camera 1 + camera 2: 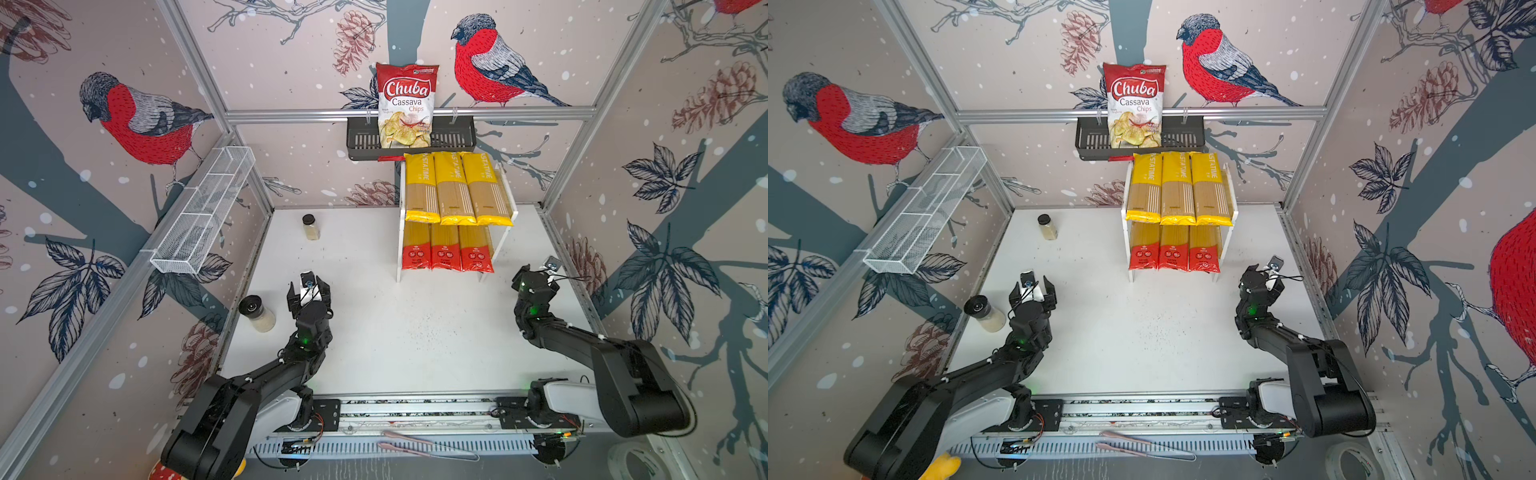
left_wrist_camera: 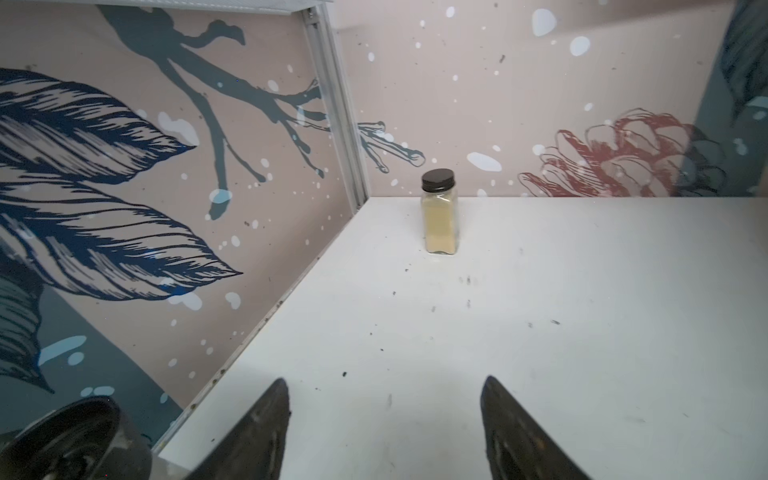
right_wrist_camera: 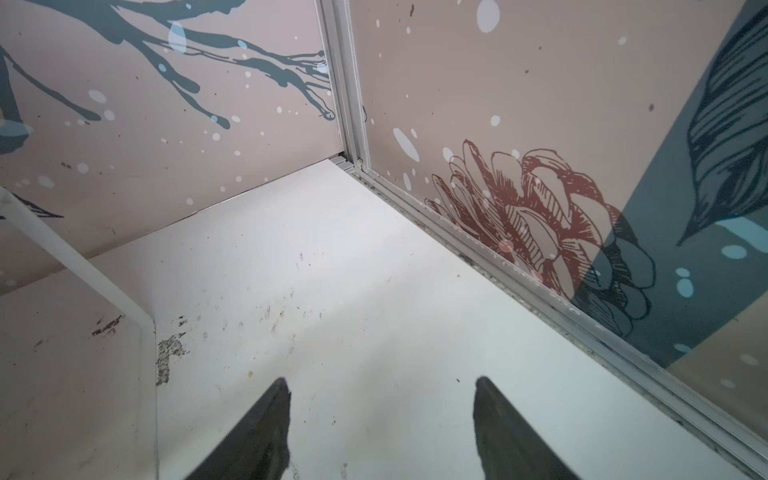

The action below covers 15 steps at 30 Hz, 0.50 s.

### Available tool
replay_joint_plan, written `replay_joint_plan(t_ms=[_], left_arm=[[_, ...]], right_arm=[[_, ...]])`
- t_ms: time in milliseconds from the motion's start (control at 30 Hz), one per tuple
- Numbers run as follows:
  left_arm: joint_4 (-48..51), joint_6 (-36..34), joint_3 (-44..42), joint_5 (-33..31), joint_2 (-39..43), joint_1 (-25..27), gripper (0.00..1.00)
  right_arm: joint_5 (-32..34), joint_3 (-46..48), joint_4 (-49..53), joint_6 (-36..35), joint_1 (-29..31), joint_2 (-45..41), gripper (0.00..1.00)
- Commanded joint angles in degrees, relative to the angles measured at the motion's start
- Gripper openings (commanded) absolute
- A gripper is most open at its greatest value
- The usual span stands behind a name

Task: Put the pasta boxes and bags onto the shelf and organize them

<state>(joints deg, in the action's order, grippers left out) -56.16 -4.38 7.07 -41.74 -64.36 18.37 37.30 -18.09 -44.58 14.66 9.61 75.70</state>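
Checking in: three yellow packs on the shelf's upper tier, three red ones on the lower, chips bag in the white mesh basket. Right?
Not quite. Both top views show the chips bag in the black slotted basket on the back wall, not the white mesh basket. The yellow packs on the upper tier of the shelf and the red packs on the lower are right.

Pinkish walls (image 1: 291, 62) printed with red-breasted birds (image 1: 486, 66), pine cones (image 1: 353, 39) and leaves stand left, far and right of a scuffed white tabletop (image 1: 395, 328)
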Motion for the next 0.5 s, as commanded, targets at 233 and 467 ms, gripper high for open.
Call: replay_joint_plan(t_ms=[233,467], left_arm=[[-28.9,0.3,-2.2,19.7,-17.3,-8.9,0.73],[-30.9,-0.6,-0.3,21.6,-23.1,-9.3,0.75]], right_arm=[[-5.6,5.3,-20.2,-5.0,-5.0,3.7,0.68],[-13.8,5.6,-23.1,-7.0,-6.3,6.7,0.68]])
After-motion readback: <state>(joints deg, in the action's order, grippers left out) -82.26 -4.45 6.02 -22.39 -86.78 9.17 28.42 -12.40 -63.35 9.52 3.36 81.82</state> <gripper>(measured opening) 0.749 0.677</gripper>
